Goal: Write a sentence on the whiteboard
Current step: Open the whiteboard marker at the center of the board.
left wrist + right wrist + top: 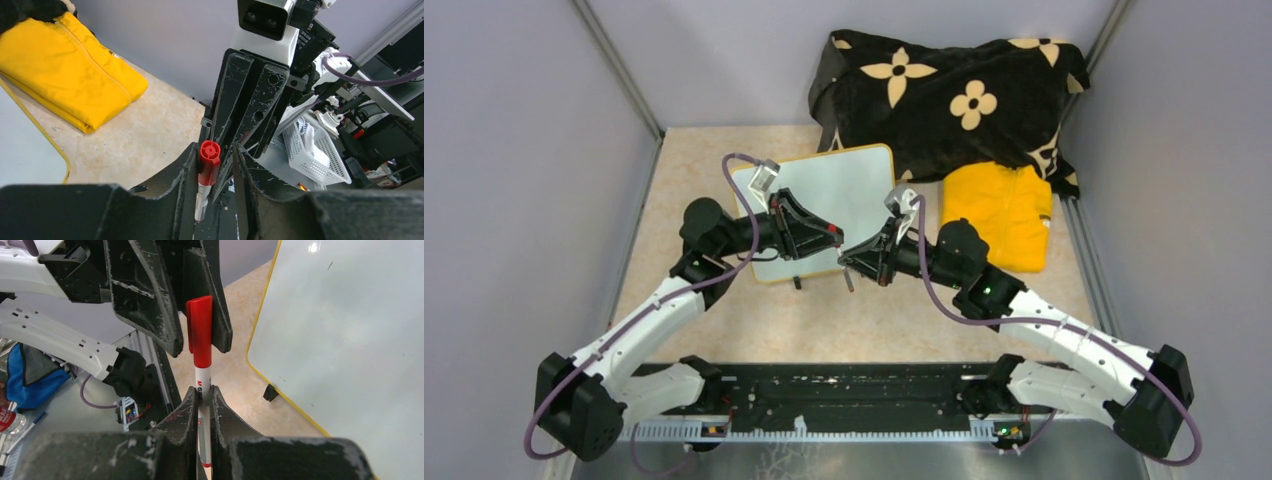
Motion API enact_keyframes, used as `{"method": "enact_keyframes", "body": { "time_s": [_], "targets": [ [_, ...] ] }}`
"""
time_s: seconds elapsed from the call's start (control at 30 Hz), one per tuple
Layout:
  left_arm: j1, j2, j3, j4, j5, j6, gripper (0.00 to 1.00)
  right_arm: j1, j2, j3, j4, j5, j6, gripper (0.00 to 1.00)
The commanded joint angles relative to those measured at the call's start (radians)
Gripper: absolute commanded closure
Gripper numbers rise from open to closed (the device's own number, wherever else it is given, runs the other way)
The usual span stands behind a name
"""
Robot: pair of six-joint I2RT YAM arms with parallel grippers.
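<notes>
2 grippers meet at the near edge of the whiteboard (849, 180), which sits blank mid-scene, just left of a yellow cloth (999, 215). The right gripper (201, 392) pinches the white barrel of the marker (202, 377). The left gripper (212, 150) has its fingers spread narrowly around the red cap (200, 330), not yet clamped on it. If they close off-centre or the pull runs skew, the cap may slip free, or the barrel may twist loose and drop.

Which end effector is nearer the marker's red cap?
Left. The left end effector straddles the red cap; the right end effector grips the marker's white barrel, further down.
</notes>
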Motion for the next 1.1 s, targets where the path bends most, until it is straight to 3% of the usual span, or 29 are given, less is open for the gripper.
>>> {"method": "enact_keyframes", "body": {
  "time_s": [0.0, 0.17, 0.2, 0.37, 0.43, 0.6, 0.8, 0.87, 1.03, 1.07],
  "targets": [
    [-0.004, 0.008, -0.002, 0.045, 0.041, -0.001, 0.69, 0.012, 0.004, 0.063, 0.042, 0.014, -0.015, 1.0],
    [-0.004, 0.006, -0.003, 0.044, 0.048, 0.004, 1.0, 0.012, 0.001, 0.058, 0.067, 0.01, 0.022, 1.0],
    [-0.005, 0.003, -0.004, 0.043, 0.05, 0.005, 1.0, 0.012, 0.0, 0.058, 0.078, 0.009, 0.038, 1.0],
    [-0.004, -0.033, -0.01, 0.043, 0.031, -0.003, 1.0, 0.012, 0.005, 0.053, 0.146, -0.011, 0.131, 0.58],
    [-0.003, -0.053, -0.018, 0.048, 0.003, -0.012, 1.0, 0.011, 0.017, 0.05, 0.172, -0.033, 0.165, 0.54],
    [-0.003, -0.103, -0.039, 0.093, -0.043, -0.079, 1.0, 0.011, 0.043, 0.036, 0.279, -0.099, 0.26, 0.53],
    [-0.003, -0.139, -0.044, 0.108, -0.07, -0.098, 1.0, 0.011, 0.074, 0.04, 0.342, -0.158, 0.315, 0.58],
    [-0.003, -0.144, -0.047, 0.105, -0.076, -0.098, 1.0, 0.01, 0.078, 0.04, 0.342, -0.168, 0.318, 0.67],
    [-0.003, -0.169, -0.06, 0.105, -0.14, -0.105, 1.0, 0.011, 0.069, 0.03, 0.316, -0.189, 0.302, 1.0],
    [-0.003, -0.177, -0.064, 0.105, -0.163, -0.109, 1.0, 0.011, 0.06, 0.023, 0.308, -0.182, 0.297, 1.0]
  ]
}}
